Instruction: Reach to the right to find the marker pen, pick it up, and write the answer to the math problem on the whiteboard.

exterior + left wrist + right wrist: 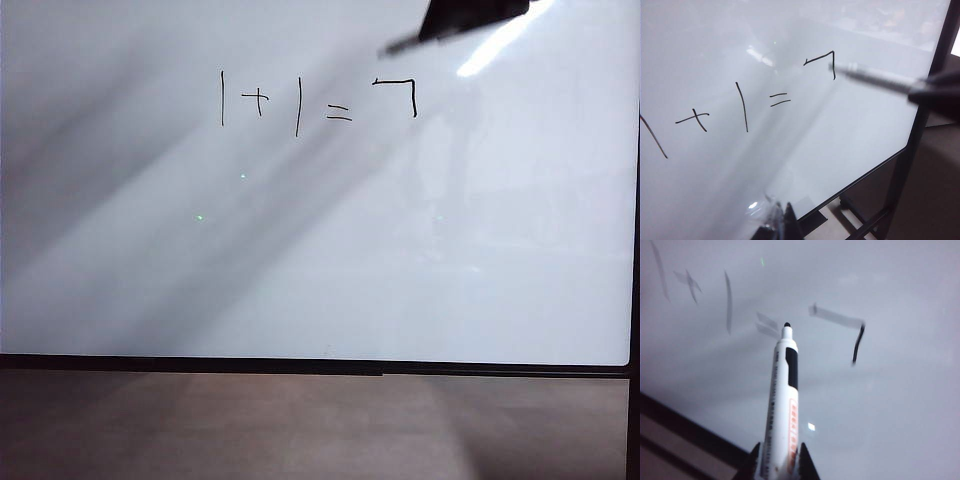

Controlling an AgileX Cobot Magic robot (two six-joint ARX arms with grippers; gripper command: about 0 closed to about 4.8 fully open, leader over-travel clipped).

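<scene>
The whiteboard (320, 260) fills the exterior view. On it the math problem (285, 100) reads one plus one equals in thin black strokes. To its right stands the answer (414, 100), here a level top stroke with a short downstroke. My right gripper (780, 462) is shut on the marker pen (782, 405), a white barrel with a dark tip pointing at the board. In the exterior view the right gripper (470, 15) comes in at the top right, the marker pen (405, 43) just above the answer. Whether the tip touches the board I cannot tell. My left gripper (780, 222) hangs shut and empty outside the exterior view.
A thin black rim (300, 364) bounds the board, with a brown surface (300, 430) below it. A bright streak of lamp glare (495, 45) lies at the top right. Black stand bars (910, 150) run beside the board's right edge in the left wrist view.
</scene>
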